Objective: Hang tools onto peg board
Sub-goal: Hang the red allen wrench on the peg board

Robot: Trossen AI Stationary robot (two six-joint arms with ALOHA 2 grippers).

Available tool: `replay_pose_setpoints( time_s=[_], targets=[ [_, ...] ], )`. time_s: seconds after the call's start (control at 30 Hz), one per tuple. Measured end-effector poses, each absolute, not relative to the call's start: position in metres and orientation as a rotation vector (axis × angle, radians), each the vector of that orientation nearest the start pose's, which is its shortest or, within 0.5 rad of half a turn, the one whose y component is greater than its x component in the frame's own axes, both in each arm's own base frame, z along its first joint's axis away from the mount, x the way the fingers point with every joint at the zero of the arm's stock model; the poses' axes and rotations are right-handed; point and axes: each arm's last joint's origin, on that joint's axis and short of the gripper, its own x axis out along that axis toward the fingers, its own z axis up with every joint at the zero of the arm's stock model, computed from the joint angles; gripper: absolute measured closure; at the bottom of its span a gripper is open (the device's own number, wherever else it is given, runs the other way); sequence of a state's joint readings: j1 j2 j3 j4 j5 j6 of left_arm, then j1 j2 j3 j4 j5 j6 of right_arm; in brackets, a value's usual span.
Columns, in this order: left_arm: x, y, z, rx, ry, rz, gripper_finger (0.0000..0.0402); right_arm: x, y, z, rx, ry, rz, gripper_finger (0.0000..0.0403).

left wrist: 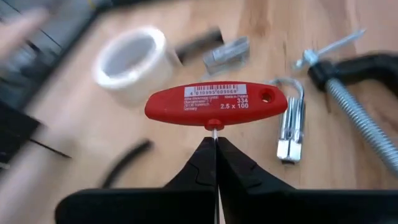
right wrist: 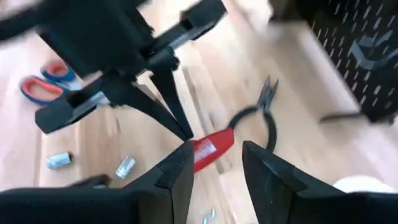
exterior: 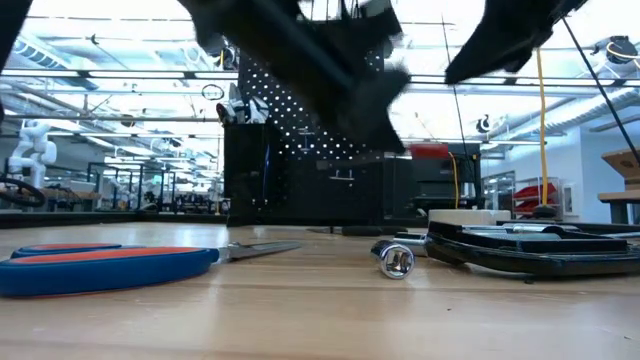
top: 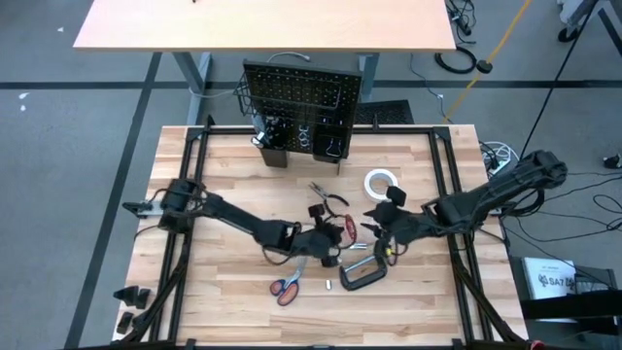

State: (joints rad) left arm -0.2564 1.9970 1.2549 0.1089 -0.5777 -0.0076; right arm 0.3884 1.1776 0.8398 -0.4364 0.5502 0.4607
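My left gripper point(top: 328, 236) is shut on a red T-handle screwdriver point(left wrist: 217, 106) above the table's middle. My right gripper point(right wrist: 217, 171) is open, and its two fingers stand short of the red handle's end point(right wrist: 214, 146). The black peg board point(top: 301, 95) stands upright at the table's far edge, with bins along its lower edge. Lying on the table are the white tape roll point(top: 381, 182), the dark-handled pliers point(top: 326, 199), the black C-clamp point(top: 362, 274) and the orange-handled scissors point(top: 287, 287). My left gripper pinches the screwdriver's thin metal shaft point(left wrist: 215, 127) between its two fingertips, right where it meets the red handle. The fingers slant down from the table's left side. The handle lies crosswise just past the fingertips, lifted clear of the table. My right gripper: its fingers point(right wrist: 177, 177) are still a gap away from the red handle.
Small silver sockets point(right wrist: 59, 160) and a silver key bundle point(left wrist: 289, 127) lie loose near the C-clamp. The two arms nearly meet over the table's middle. In the low view the scissors point(exterior: 100, 266), a socket point(exterior: 395, 260) and the clamp point(exterior: 530, 248) lie along the near side.
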Motion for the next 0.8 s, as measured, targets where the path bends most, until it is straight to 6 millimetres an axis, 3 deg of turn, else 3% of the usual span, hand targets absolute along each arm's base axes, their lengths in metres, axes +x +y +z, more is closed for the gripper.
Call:
replay_pose_setpoints(
  time_s=[0.13,0.27,0.4,0.53,0.63,0.8],
  targets=[
    [0.392,-0.109,0.202,0.362,0.467,0.403,0.0401,0.21,0.087,0.275,0.046,0.507,-0.323,0.0273],
    [0.36,-0.119,0.22,0.457,0.294,0.532,0.0401,0.198,0.102,0.294,0.034,0.345,-0.325,0.0273],
    [0.325,-0.108,0.233,0.338,0.03,0.593,0.0401,0.196,0.117,0.305,0.003,0.218,-0.335,0.0273],
    [0.301,-0.09,0.236,0.241,-0.174,0.659,0.0401,0.209,0.128,0.308,0.001,0.129,-0.36,0.0273],
    [0.298,-0.084,0.241,0.252,-0.234,0.656,0.0401,0.227,0.135,0.306,-0.025,0.071,-0.364,0.0273],
    [0.314,-0.089,0.247,0.324,-0.212,0.573,0.0401,0.256,0.142,0.299,-0.105,-0.021,-0.281,0.0273]
  ],
)
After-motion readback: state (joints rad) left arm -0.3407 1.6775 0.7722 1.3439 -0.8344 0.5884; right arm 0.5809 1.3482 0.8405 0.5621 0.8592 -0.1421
